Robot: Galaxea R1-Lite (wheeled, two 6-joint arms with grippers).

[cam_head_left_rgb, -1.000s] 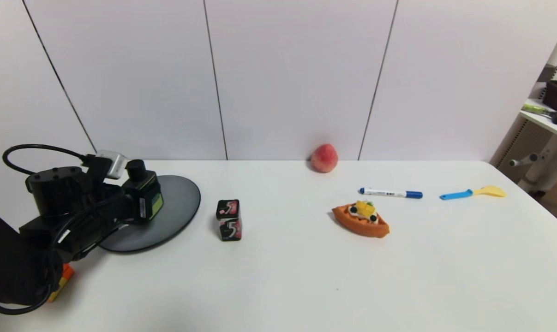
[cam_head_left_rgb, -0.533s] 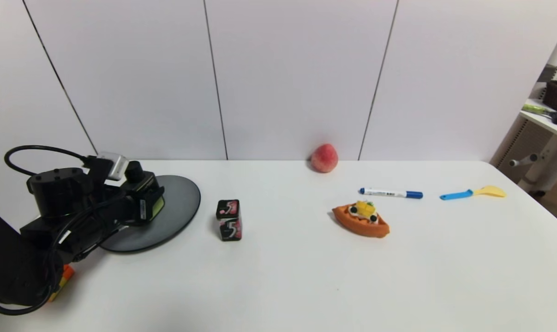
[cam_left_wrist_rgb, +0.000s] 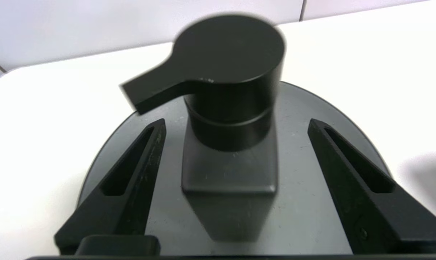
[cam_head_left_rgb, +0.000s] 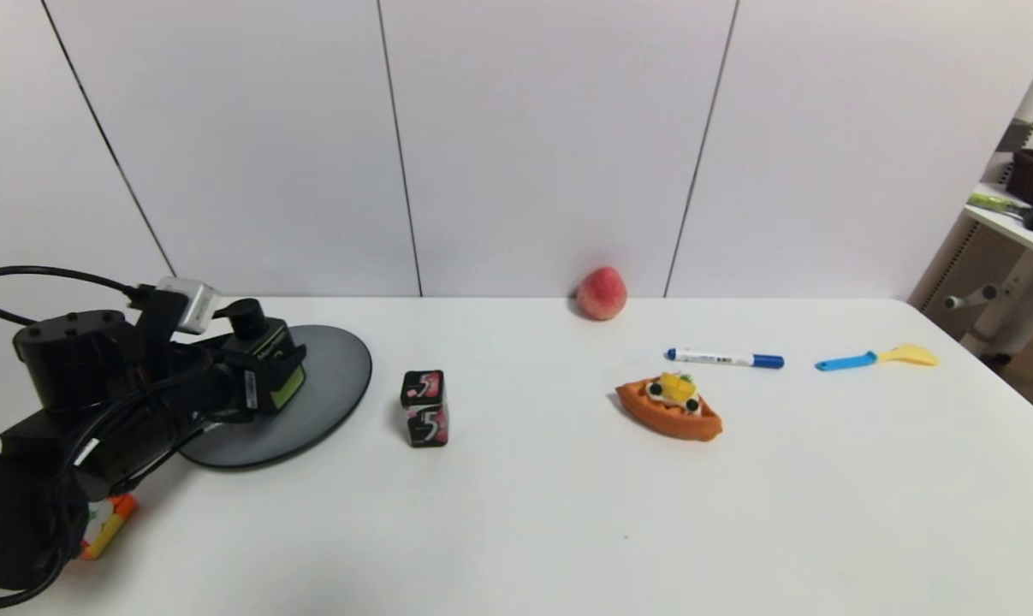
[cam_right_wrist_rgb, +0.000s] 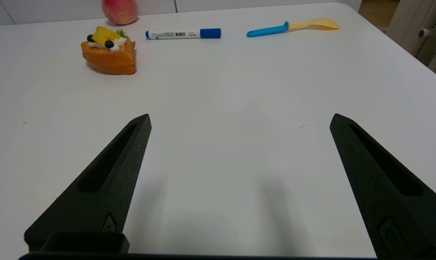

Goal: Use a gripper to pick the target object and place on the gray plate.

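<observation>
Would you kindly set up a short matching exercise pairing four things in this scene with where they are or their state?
Things:
1. pump bottle
2. left gripper
3. peach
4. gum box

Descriptions:
A. against the back wall
B. open, fingers apart from the bottle
C. standing on the gray plate
D. on the table beside the plate

Pairs: 1-C, 2-B, 3-A, 4-D

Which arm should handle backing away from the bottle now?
Left. The left gripper is open around the pump bottle standing on the gray plate; the right gripper is elsewhere.
</observation>
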